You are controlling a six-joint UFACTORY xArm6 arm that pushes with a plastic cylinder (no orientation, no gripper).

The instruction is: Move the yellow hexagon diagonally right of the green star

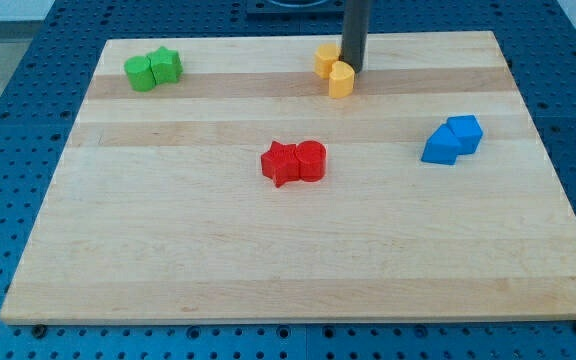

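Two yellow blocks sit touching near the view's top, right of centre. The upper left one (325, 57) looks like the hexagon. The lower one (341, 81) has a rounded top, and its exact shape is unclear. My tip (354, 71) rests against the right side of this pair, touching the upper edge of the lower block. The green star (167, 64) is at the view's top left, touching a green rounded block (141, 73) on its left. The yellow blocks lie far to the right of the green star.
A red star (280, 164) and a red rounded block (311, 160) touch at the board's middle. Two blue blocks (440, 147) (464, 132) touch at the right. The wooden board (268, 260) lies on a blue perforated table.
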